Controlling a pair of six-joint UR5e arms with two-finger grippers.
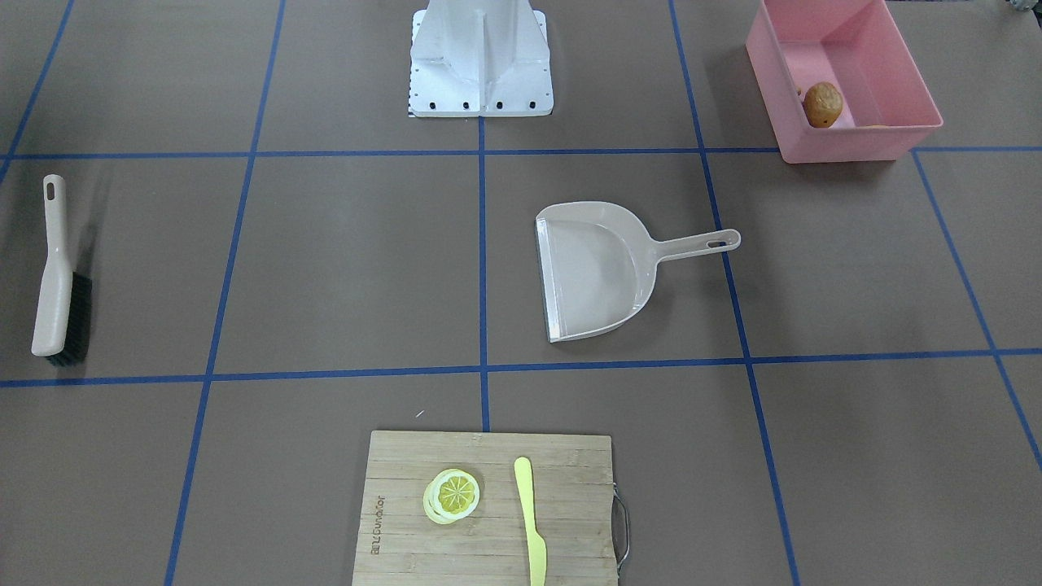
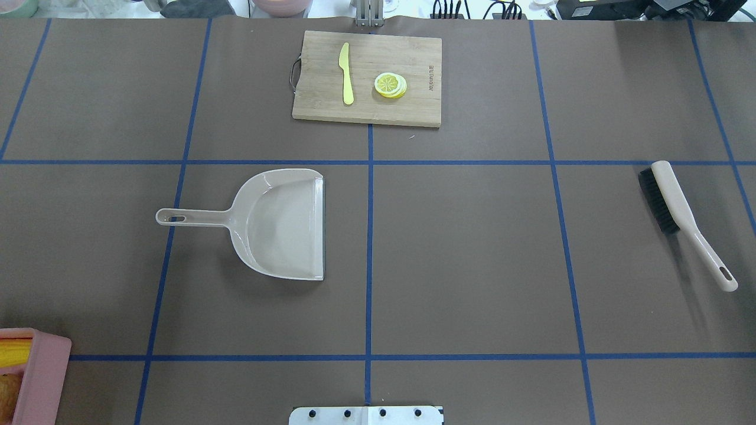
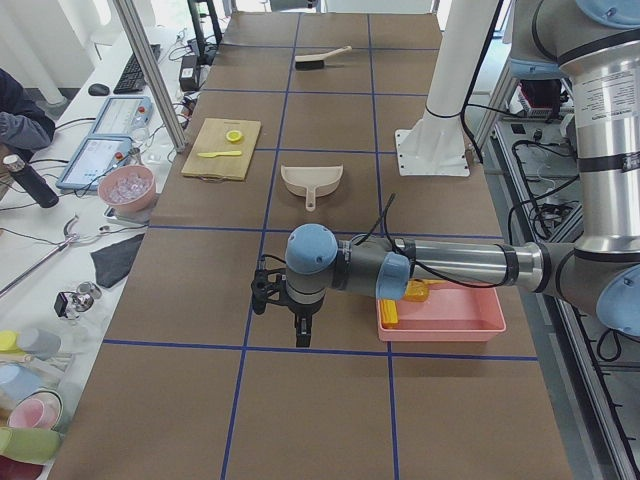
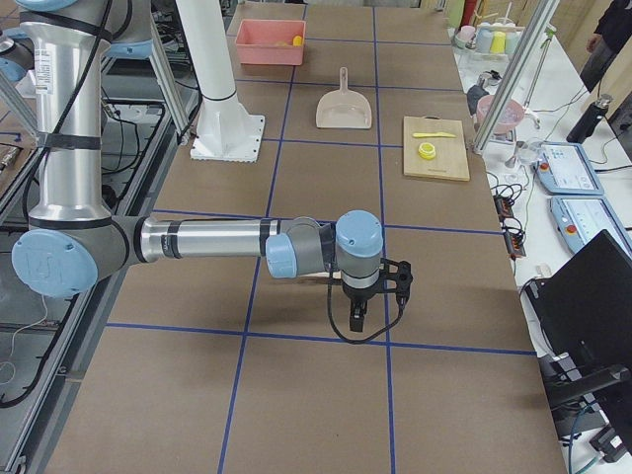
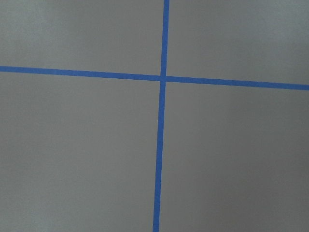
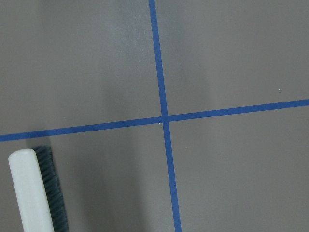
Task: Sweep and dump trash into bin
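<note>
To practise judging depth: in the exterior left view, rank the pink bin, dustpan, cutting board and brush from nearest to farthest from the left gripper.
From the left gripper:
1. Pink bin, just beside it, on the robot's side.
2. Dustpan, mid-table.
3. Cutting board, beyond, at the operators' edge.
4. Brush, at the far end.
</note>
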